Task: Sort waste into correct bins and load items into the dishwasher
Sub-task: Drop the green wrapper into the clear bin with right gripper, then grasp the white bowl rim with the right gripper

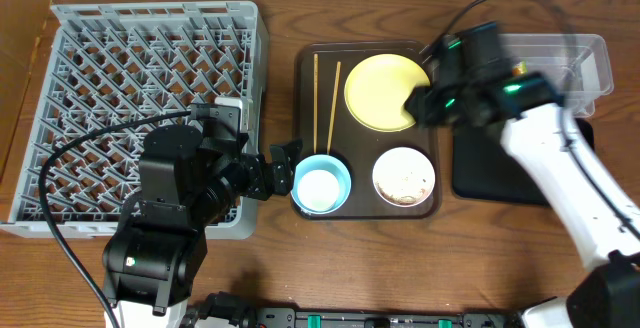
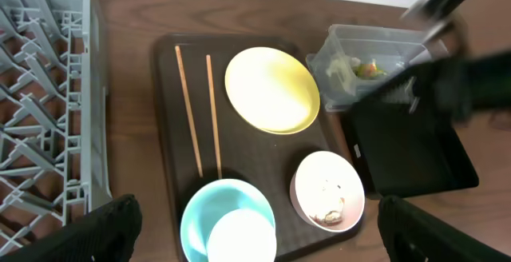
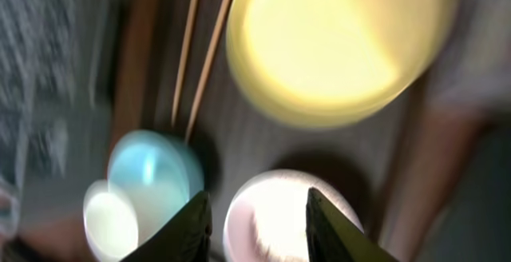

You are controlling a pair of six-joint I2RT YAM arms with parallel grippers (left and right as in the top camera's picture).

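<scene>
My left gripper (image 1: 284, 164) is open and empty beside the light-blue bowl (image 1: 321, 184), which sits between its fingers in the left wrist view (image 2: 227, 214). My right gripper (image 1: 424, 104) is open and empty above the right edge of the yellow plate (image 1: 383, 92). The white bowl (image 1: 404, 176) holds food scraps (image 2: 329, 211). The chopsticks (image 1: 325, 103) lie left of the plate. The clear tub (image 1: 560, 60) holds a tissue (image 2: 339, 69) and a wrapper (image 2: 369, 69). The black tray (image 1: 505, 163) lies beside it. The grey dish rack (image 1: 150, 108) stands at the left.
The plate, both bowls and the chopsticks rest on a dark-brown serving tray (image 1: 365, 203) at the table's middle. The right wrist view is blurred by motion. My right arm (image 1: 560, 168) crosses above the black tray.
</scene>
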